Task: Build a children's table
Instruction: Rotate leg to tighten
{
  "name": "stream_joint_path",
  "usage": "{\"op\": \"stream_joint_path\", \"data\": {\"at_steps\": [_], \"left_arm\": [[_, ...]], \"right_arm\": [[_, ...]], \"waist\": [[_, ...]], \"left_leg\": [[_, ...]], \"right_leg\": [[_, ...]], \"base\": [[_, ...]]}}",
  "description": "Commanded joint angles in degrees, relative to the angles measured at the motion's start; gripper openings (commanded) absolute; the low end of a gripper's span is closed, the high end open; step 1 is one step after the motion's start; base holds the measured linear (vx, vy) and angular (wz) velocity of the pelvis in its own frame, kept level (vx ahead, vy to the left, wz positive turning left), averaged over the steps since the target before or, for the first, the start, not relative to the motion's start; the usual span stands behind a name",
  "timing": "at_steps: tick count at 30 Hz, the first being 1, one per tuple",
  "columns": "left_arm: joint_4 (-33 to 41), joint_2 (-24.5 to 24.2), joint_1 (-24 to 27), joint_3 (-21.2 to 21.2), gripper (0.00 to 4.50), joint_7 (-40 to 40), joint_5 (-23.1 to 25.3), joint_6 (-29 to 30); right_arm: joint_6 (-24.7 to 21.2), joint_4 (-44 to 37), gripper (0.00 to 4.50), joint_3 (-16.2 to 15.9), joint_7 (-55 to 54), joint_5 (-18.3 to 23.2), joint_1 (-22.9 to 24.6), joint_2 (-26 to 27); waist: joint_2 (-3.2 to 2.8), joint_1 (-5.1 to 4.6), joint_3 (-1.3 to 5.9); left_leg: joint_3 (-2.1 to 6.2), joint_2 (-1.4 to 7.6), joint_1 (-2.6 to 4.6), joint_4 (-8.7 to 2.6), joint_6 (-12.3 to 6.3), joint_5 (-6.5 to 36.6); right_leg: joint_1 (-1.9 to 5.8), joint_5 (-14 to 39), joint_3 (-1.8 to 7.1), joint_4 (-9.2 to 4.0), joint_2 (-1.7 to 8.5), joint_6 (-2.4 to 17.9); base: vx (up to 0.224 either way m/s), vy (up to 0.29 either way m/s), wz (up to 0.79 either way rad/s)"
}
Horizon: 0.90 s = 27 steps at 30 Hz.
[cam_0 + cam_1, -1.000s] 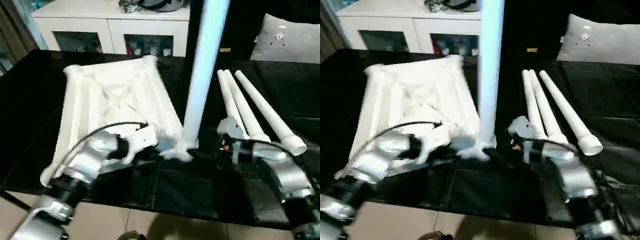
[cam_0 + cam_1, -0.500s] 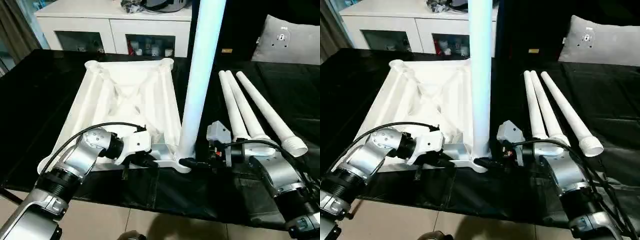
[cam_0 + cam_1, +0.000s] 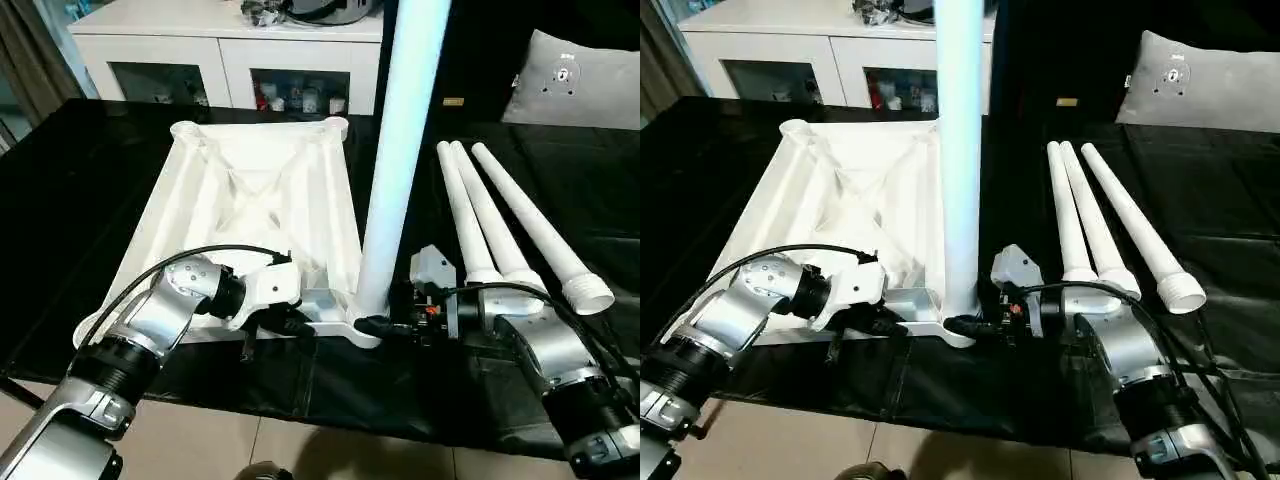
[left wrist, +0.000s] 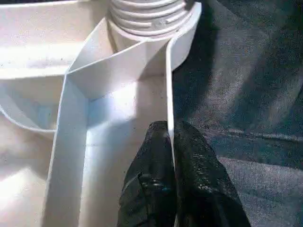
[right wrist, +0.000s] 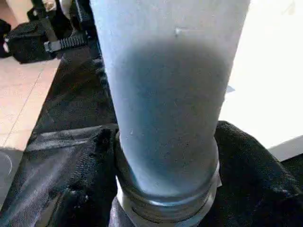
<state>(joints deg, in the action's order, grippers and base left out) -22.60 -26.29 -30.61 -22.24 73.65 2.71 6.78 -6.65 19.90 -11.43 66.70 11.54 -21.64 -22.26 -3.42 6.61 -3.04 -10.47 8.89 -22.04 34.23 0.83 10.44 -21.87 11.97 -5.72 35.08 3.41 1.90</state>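
Left black two-fingered gripper (image 4: 169,156): fingers pinched together on a thin white plastic rim (image 4: 167,85). Right black two-fingered gripper (image 5: 161,156): fingers straddle an upright white tube leg (image 5: 165,94) at its base.

Leg (image 3: 400,150) upright in tabletop (image 3: 250,200) corner, three legs (image 3: 500,215) right

Both head views are sharp and evenly lit from above. The white tabletop (image 3: 250,215) glares against the dark black cloth (image 3: 90,180), its ribs losing detail. The upright leg (image 3: 400,140) takes a bluish tint. In the wrist views, the nearest surfaces blur, and bright plastic washes out.
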Motion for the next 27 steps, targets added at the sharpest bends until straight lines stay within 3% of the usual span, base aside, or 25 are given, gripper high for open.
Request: {"op": "stream_joint_path", "data": {"at_steps": [1, 5, 7, 9, 11, 14, 17, 19, 21, 27], "left_arm": [[2.46, 3.73, 1.91, 0.57, 0.0, -6.47, -0.45, 5.04], [6.03, 7.52, 3.41, 3.23, 0.0, -13.68, -0.83, 10.56], [9.79, 11.61, 4.91, 4.98, 0.0, -20.42, -0.76, 15.59], [10.83, 14.02, 5.24, 5.79, 0.0, -24.37, -0.13, 17.05], [11.68, 19.25, 5.24, 7.59, 0.0, -32.54, 1.3, 18.59], [11.66, 22.51, 4.58, 6.94, 0.0, -38.53, 3.9, 18.57], [12.3, 22.63, 4.63, 5.72, 0.0, -38.73, 4.98, 18.98], [12.81, 22.65, 4.74, 5.57, 0.0, -39.15, 5.42, 19.66], [13.03, 22.07, 4.75, 5.7, 0.0, -39.64, 5.97, 20.51], [11.73, 18.76, 4.88, 5.28, 0.0, -36.65, 6.03, 19.03]], "right_arm": [[-2.15, -1.09, 2.69, 0.82, -6.06, 1.04, 1.0, 3.91], [-3.72, 0.53, 2.68, 1.18, -13.82, -0.42, 0.62, 7.99], [-5.72, 3.35, 2.67, 2.5, -21.52, -1.04, -0.79, 12.78], [-6.57, 4.62, 2.67, 3.52, -24.8, -0.77, -1.6, 15.17], [-7.51, 7.1, 2.67, 5.45, -31.08, -0.6, -3.49, 19.34], [-8.27, 10.24, 2.67, 7.5, -38.57, -1.58, -5.73, 22.26], [-6.45, 10.76, 2.67, 6.68, -38.66, -3.15, -5.84, 22.31], [-6.22, 10.77, 3.23, 6.86, -38.43, -3.41, -5.73, 22.47], [-5.86, 10.5, 3.39, 7.54, -39.12, -4.07, -5.17, 22.13], [-0.7, 6.29, 3.86, 8.09, -35.25, -3.94, -1.95, 17.89]], "waist": [[0.43, -0.1, 3.78], [0.59, -0.58, 3.31], [0.57, -1.73, 3.28], [0.6, -2.54, 3.2], [0.58, -3.14, 3.14], [0.58, -3.0, 3.37], [0.54, -2.85, 3.58], [0.37, -2.79, 3.74], [0.35, -2.76, 3.78], [0.32, -2.51, 3.61]], "left_leg": [[2.36, 5.69, 1.1, -3.95, -3.41, 10.57], [2.58, 5.35, 1.18, -4.2, -1.53, 14.06], [2.84, 5.51, 1.18, -4.45, -0.44, 15.11], [2.97, 5.12, 0.89, -4.43, -0.4, 15.66], [2.69, 5.01, 1.19, -4.18, -0.65, 15.92], [2.66, 4.82, 1.05, -4.08, -1.69, 14.13], [2.6, 4.89, 0.81, -4.03, -2.22, 12.38], [2.58, 5.01, 0.75, -3.97, -2.84, 11.37], [2.49, 4.98, 0.69, -3.89, -3.24, 10.93], [2.56, 5.09, 0.84, -4.12, -2.92, 12.83]], "right_leg": [[2.33, 9.28, 4.14, -4.2, 6.88, 12.19], [2.39, 17.45, 4.13, -5.17, 7.09, 10.31], [2.3, 18.19, 4.11, -5.12, 7.04, 10.32], [2.47, 19.21, 3.9, -5.47, 6.96, 9.93], [2.11, 19.01, 4.13, -5.8, 6.86, 10.09], [2.14, 18.43, 4.07, -5.89, 6.67, 9.11], [2.27, 14.88, 4.1, -5.48, 6.62, 9.18], [2.34, 11.23, 4.09, -5.1, 6.56, 9.92], [2.38, 9.65, 4.12, -5.0, 6.66, 10.47], [2.39, 12.07, 4.14, -5.29, 6.62, 9.43]], "base": [[0.0, 0.0, 0.0], [0.0, 0.0, 0.0], [0.0, 0.0, 0.0], [0.0, 0.0, 0.0], [0.0, 0.0, 0.0], [0.0, 0.0, 0.0], [0.0, 0.0, 0.0], [0.0, 0.0, 0.0], [0.0, 0.0, 0.0], [0.0, 0.0, 0.0]]}}
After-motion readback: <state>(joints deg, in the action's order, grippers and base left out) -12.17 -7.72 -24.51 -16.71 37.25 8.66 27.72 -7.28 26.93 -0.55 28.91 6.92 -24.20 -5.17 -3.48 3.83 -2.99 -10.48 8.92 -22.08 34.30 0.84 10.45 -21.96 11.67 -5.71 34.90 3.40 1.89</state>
